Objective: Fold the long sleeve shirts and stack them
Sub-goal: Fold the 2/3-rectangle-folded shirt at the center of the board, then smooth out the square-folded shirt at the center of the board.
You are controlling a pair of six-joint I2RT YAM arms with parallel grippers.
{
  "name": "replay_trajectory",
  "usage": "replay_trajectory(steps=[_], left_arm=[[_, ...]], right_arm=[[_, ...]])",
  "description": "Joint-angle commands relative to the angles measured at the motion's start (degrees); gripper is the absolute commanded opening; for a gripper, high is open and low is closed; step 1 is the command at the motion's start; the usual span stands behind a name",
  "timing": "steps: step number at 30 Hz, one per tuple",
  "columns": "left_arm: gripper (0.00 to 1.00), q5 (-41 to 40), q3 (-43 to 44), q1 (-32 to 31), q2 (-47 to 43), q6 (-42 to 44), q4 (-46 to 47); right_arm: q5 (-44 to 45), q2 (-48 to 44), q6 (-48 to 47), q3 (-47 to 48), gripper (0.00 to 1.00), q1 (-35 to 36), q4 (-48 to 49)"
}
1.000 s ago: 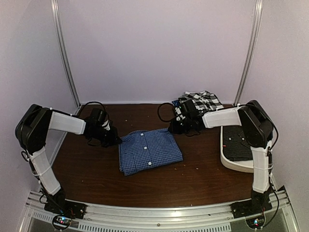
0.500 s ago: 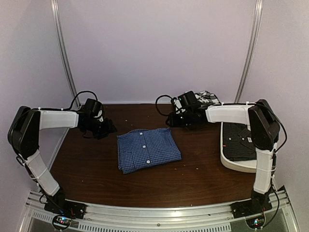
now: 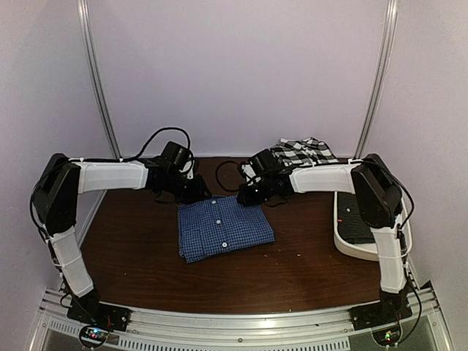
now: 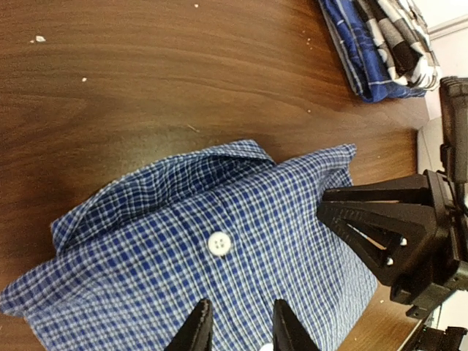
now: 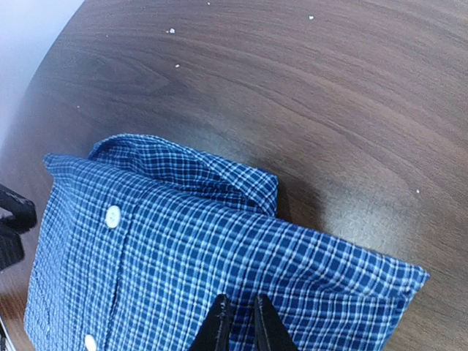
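My left gripper (image 4: 238, 325), jaws slightly apart, and right gripper (image 5: 238, 322), nearly closed, hover empty over the folded blue-and-white check shirt (image 3: 225, 228); I should pinch both far corners evenly.

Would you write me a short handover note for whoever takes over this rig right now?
Left gripper: slightly open over the far edge of the blue-check shirt.
Right gripper: nearly closed at the same edge; grip unclear.
Blue-check shirt folded mid-table; black-and-white check shirt stacked on a dark blue shirt, far right; a dark garment in the white tub.
Done: three shirts folded, two of them stacked. Left: fold the dark one, stack the rest.
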Motion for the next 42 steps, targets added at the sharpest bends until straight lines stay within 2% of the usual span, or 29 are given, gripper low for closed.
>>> replay_trajectory(steps=[1,8,18,24,30,36,42], left_arm=[[0.28,1.7,5.1,0.4,7.8,1.5,1.9],[0.26,1.5,10.8,2.5,17.2,2.5,1.3],[0.26,0.5,13.5,5.0,19.6,4.0,-0.4],[0.26,-0.7,13.6,8.8,16.4,5.6,-2.7],[0.26,-0.3,8.5,12.8,11.5,6.9,-3.0],[0.26,0.6,1.2,13.7,3.9,6.9,-3.0],[0.27,5.6,-5.0,13.7,-1.6,4.3,1.1]], right_arm=[[0.7,4.8,1.5,5.7,0.14,-1.5,-0.7],[-0.6,9.7,4.9,9.9,0.18,-4.1,-1.5],[-3.3,9.7,6.5,10.3,0.22,-6.5,-2.1],[-2.0,5.5,5.0,9.1,0.25,-6.5,-3.9],[-0.6,-0.5,3.0,3.9,0.31,-6.4,-4.6],[0.9,-6.7,1.6,-3.2,0.35,-5.0,-4.5],[1.9,-9.3,1.1,-7.1,0.36,-1.2,-4.8]])
